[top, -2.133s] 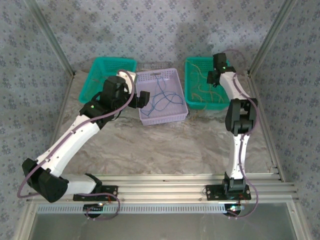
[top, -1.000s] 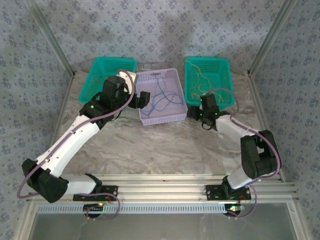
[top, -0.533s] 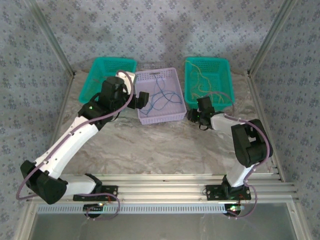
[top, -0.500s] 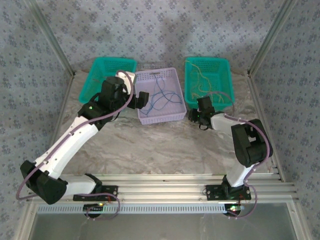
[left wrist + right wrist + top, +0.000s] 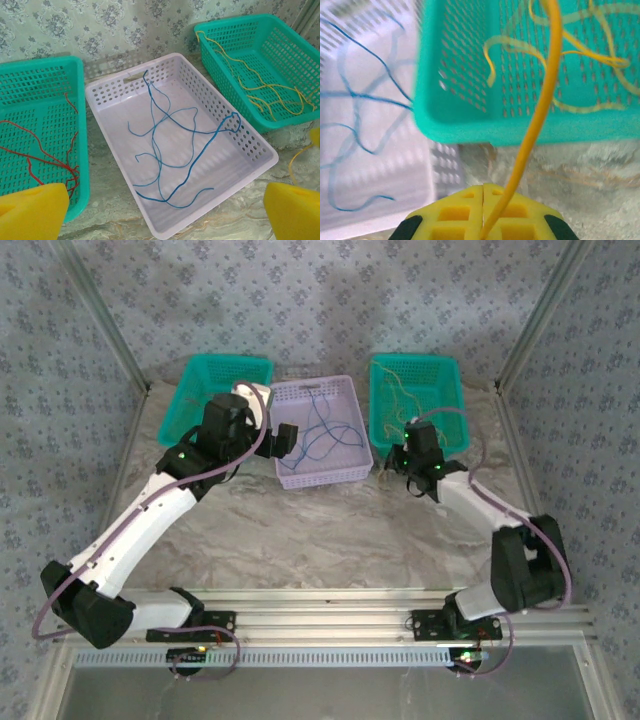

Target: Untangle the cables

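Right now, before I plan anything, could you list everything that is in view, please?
left basket: one, teal, far left of the table
red cables: several, thin, inside the left basket
middle basket: one, pale lilac, between the two teal ones
blue cables: several, crossing each other inside the middle basket
right basket: one, teal, far right
yellow cables: several, inside the right basket
held cable: one, orange-yellow, rising from the right gripper in front of the right basket
table: one, marble-patterned
left gripper: one, yellow pads, open, above the middle basket's near edge
right gripper: one, yellow pads, shut on the held cable
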`<state>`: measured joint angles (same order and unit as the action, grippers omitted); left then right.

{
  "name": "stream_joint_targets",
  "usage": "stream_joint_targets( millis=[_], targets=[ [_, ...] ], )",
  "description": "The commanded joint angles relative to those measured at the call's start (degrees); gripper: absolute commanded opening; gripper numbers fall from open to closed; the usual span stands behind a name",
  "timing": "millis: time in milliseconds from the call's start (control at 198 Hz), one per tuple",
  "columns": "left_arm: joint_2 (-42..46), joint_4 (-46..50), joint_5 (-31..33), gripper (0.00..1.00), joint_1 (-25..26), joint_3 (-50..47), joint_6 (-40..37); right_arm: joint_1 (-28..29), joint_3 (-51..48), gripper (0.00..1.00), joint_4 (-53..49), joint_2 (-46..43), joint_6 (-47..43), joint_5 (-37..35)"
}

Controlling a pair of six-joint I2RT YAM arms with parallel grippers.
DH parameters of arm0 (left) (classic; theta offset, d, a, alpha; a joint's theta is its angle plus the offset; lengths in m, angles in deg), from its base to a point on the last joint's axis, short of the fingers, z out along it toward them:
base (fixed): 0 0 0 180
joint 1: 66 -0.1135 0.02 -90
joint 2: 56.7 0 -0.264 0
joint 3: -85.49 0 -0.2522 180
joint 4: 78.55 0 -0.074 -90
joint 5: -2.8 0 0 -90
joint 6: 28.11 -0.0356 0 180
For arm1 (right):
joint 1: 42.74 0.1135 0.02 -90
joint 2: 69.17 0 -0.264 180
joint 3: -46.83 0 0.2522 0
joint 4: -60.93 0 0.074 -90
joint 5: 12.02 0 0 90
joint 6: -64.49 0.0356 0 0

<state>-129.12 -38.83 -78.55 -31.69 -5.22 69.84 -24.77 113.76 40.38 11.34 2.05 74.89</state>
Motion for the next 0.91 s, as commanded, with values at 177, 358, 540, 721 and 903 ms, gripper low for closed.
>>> stream_joint_targets(
  millis=[177, 358, 540, 721, 903],
  targets=[
    [0.9, 0.5, 0.6, 1.0, 0.5, -0.1, -0.8, -6.5, 14.5, 0.0, -5.6, -0.3, -3.1, 2.4],
    [0.5, 0.4, 0.6, 1.0, 0.5, -0.2, -0.7, -11.9, 29.6, 0.0, -6.9, 13.0, -3.0, 7.1],
    [0.4, 0.6, 0.7, 1.0, 0.5, -0.1, -0.8, -13.9, 48.5, 0.0, -17.5, 30.4, -4.5, 10.4],
    [0.3, 0.6, 1.3, 1.0, 0.7, -0.2, -1.0, -13.9, 51.2, 0.25, -18.0, 34.2, -3.3, 12.1],
    [0.2, 0.7, 1.2, 1.0, 0.7, -0.2, -0.8, -12.7, 48.0, 0.51, -18.6, 26.9, -6.4, 8.0]
  ],
)
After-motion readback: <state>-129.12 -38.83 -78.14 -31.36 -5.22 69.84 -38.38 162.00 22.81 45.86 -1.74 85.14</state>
